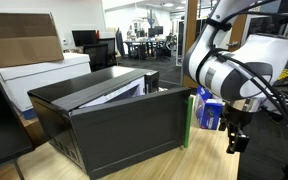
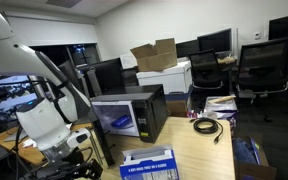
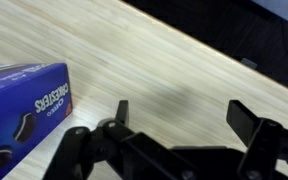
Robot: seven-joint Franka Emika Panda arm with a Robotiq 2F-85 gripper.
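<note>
In the wrist view my gripper stands open over bare light-wood tabletop, with nothing between its fingers. A blue Oreo box lies just to its left, apart from the fingers. In both exterior views the gripper hangs low over the table, close to the blue box. A black microwave stands on the table beyond the box, its door open.
A coiled black cable lies on the table past the microwave. A white box carrying a cardboard box stands behind it. Office chairs and monitors fill the back. A green upright item leans by the microwave.
</note>
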